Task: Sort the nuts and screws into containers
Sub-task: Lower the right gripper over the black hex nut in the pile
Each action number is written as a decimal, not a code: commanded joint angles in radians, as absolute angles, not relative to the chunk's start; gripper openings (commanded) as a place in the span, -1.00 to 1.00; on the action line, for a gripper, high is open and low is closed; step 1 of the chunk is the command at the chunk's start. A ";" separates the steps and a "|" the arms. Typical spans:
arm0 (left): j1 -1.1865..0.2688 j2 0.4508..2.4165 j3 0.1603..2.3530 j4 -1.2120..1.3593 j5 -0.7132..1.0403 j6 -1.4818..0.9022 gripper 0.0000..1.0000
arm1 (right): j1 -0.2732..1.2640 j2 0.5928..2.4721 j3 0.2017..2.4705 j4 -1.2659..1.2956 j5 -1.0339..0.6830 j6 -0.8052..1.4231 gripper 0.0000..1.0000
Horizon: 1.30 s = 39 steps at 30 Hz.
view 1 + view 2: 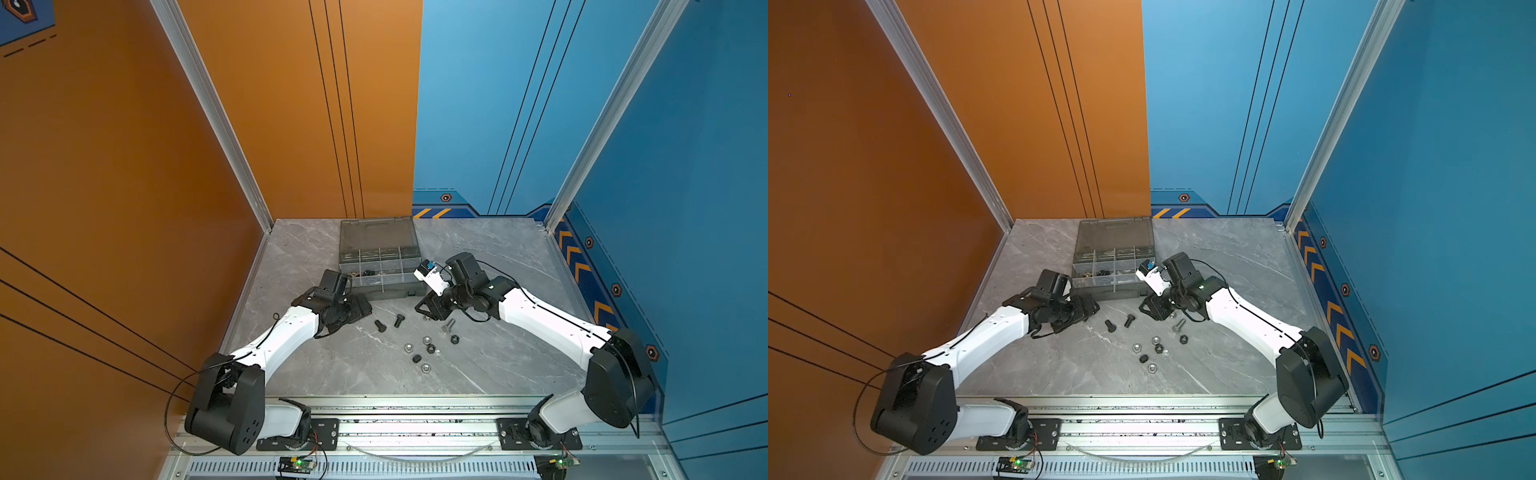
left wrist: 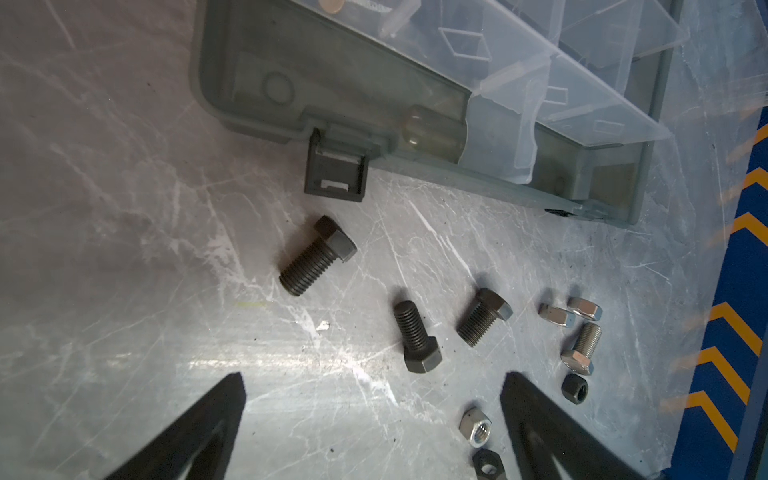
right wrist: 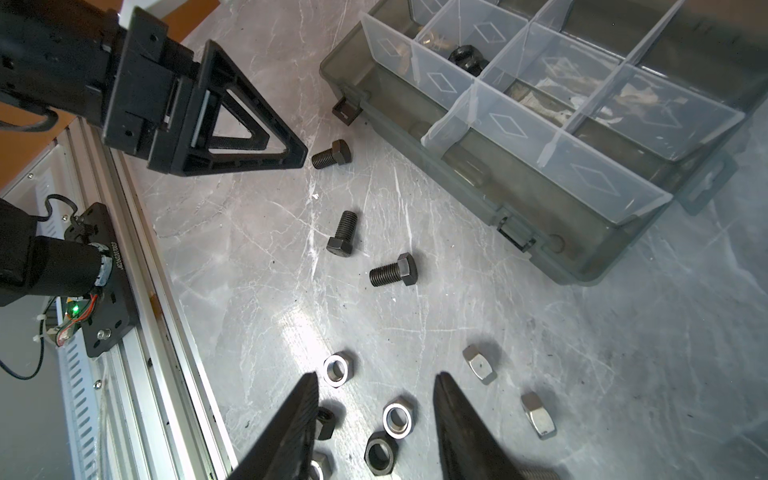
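Grey marble-patterned tabletop (image 1: 332, 374) carried everything. A dark grey plastic organiser case (image 1: 386, 293), smoky lid thrown back, sat ahead of both grippers with its translucent-walled compartments facing up. A few black nuts (image 3: 467, 56) already lay in one compartment; the nearest ones looked bare.

Left gripper (image 2: 372, 380): jaws spread wide with nothing in them, hanging low just short of the case's front wall. Right gripper (image 3: 377, 376): jaws partly apart, also empty, over the scatter of nuts.

Three short black hex-head bolts (image 2: 417, 336) lay loose on their sides ahead of the left gripper. The nearest bolt (image 3: 332, 153) sat just off its fingertips, between them and the case's latch (image 2: 334, 174). One silver hex-head bolt (image 2: 582, 347) lay further out, closer to the right gripper than to the left.

A small silver hex nut (image 3: 397, 415) lay flat on the table in the gap between the right gripper's fingers. A black hex nut (image 3: 380, 453) sat just beside it, possibly touching. Other silver nuts (image 3: 480, 363) lay just outside either finger.

Judgement:
- **Progress:** sorting was under way but far from done, since all four bolts and most of the nuts were still out on the table.
- **Step in hand:** the right arm's pick of the silver hex nut.
- **Right arm, next:** a straight descent with the nut kept centred, then a close across its flats without dragging in the black neighbour, then a carry to a nut compartment.
- **Left arm, next:** the nearest bolt was the likely pick, with the jaws set across the shank rather than along it.
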<state>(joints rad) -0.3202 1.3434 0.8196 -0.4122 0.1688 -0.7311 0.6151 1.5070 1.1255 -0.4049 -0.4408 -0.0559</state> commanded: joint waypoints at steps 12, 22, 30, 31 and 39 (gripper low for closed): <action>-0.317 1.339 0.791 -0.403 0.178 -0.748 0.96 | 0.631 1.512 1.107 -0.390 -0.426 -0.041 0.17; -0.316 1.348 0.787 -0.400 0.177 -0.747 0.96 | 0.635 1.523 1.110 -0.402 -0.410 -0.047 0.20; -0.314 1.359 0.793 -0.391 0.190 -0.749 0.96 | 0.640 1.525 1.116 -0.522 -0.387 -0.131 0.19; -0.314 1.361 0.794 -0.390 0.189 -0.749 0.96 | 0.645 1.524 1.115 -0.546 -0.389 -0.157 0.19; -0.311 1.360 0.789 -0.383 0.196 -0.750 0.96 | 0.693 1.509 1.060 -0.605 -0.413 -0.318 0.18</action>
<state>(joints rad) -0.3161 1.3552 0.7979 -0.3931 0.1799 -0.7422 0.6861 1.5146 1.0859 -0.5602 -0.3965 -0.2428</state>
